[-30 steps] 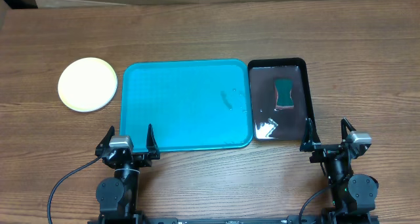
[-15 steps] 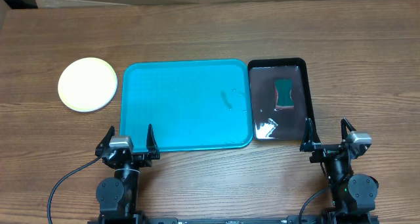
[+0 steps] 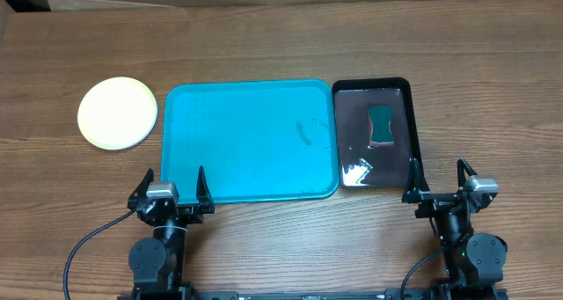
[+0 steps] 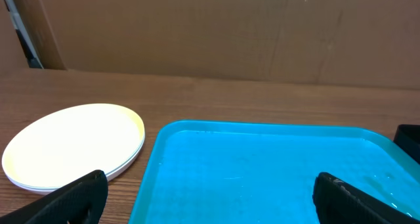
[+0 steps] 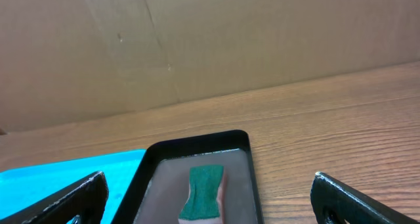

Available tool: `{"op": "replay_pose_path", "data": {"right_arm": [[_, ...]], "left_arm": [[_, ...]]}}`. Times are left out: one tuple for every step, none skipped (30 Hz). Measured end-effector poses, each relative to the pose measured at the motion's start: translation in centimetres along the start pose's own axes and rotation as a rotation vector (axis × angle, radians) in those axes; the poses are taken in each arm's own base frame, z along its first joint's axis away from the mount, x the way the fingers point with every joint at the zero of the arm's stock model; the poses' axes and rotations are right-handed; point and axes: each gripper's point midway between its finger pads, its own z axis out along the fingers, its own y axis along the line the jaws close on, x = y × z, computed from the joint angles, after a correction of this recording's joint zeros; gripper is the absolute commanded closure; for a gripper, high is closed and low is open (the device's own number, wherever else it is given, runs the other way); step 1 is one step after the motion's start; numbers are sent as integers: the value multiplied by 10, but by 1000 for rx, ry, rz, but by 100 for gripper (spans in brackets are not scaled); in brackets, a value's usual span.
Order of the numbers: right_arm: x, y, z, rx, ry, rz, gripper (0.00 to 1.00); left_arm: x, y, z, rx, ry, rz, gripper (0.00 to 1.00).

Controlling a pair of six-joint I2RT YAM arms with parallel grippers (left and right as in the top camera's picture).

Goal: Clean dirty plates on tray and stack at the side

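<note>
Nothing moved. My left gripper [image 3: 173, 177] and right gripper [image 3: 437, 172] gape empty at the table's [image 3: 264, 36] near edge; left wrist shows plates [image 4: 73, 142] stacked, overhead one disc.

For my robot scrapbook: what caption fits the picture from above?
Stacked plates left of the blue tray, sponge in the black tray, left claw and right claw open.

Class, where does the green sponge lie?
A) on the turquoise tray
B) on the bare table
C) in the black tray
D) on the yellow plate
C: the green sponge lies inside the black tray, beside the turquoise tray.
</note>
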Motion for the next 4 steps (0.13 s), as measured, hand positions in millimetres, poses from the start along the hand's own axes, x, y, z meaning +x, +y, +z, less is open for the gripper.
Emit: {"op": "replay_pose_path", "data": {"right_arm": [[0,0,0,0,0,0,0],[0,0,0,0,0,0,0],[0,0,0,0,0,0,0],[0,0,0,0,0,0,0]], "left_arm": [[0,0,0,0,0,0,0],[0,0,0,0,0,0,0],[0,0,0,0,0,0,0],[0,0,0,0,0,0,0]]}}
